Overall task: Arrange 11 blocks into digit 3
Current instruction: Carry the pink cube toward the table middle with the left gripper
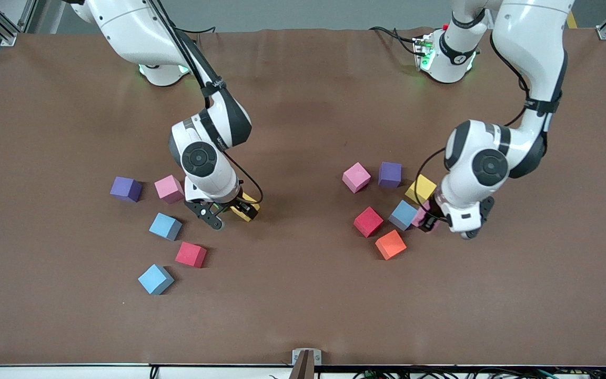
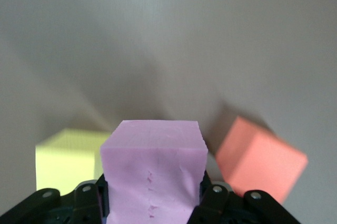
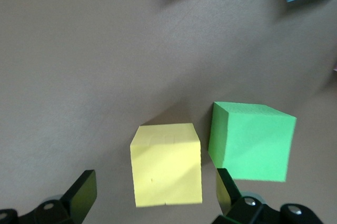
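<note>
Plenty of bare surface [image 1: 303, 295] between the two block clusters. Tight around the right claw [image 3: 152, 195]: green block [image 3: 253, 140] touching-close beside the yellow block [image 3: 166, 164].

The blocks [image 1: 356, 177] lie in two loose clusters on the table [image 1: 303, 295], one toward each arm's end, well apart. The left gripper [image 1: 428, 221] sits among its cluster, clamped on one block [image 2: 154, 174]. The right gripper [image 1: 228, 213] straddles another block [image 3: 166, 164], a neighbour [image 3: 253, 140] just beside it.

Even, bright light (wrist views reasonably sharp).
</note>
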`<move>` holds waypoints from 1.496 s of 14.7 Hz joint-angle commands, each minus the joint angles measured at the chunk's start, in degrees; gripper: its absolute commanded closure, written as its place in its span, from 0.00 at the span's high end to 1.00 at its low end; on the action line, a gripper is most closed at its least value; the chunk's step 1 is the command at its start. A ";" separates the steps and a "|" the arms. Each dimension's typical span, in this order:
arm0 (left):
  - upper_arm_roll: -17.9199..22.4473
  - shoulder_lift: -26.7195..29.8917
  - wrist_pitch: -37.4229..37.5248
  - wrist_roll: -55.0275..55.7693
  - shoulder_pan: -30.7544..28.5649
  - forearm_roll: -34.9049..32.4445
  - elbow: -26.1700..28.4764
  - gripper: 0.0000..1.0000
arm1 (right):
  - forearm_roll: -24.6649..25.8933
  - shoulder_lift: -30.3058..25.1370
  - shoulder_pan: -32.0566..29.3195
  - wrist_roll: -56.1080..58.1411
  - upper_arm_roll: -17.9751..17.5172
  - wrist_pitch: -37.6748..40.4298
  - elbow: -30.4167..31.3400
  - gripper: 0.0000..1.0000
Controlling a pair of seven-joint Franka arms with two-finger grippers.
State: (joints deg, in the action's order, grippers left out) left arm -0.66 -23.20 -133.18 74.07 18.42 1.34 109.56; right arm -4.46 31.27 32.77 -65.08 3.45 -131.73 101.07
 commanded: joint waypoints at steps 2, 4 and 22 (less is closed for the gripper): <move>0.31 1.58 1.78 15.62 7.84 -0.10 -0.83 0.36 | 0.68 0.72 1.15 -1.19 0.68 -7.91 4.48 1.00; 0.13 1.40 1.87 26.78 11.88 -0.10 -1.98 0.36 | 0.68 1.33 1.76 -1.19 0.68 -8.64 4.93 1.00; 0.04 -8.08 -6.64 68.31 39.76 2.09 -2.25 0.36 | 0.68 1.86 2.12 -2.86 0.68 -7.58 5.02 0.03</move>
State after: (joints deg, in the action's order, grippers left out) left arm -1.24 -29.54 -137.77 142.12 57.15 2.16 107.98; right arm -4.39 33.55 34.55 -66.84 3.66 -139.19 105.05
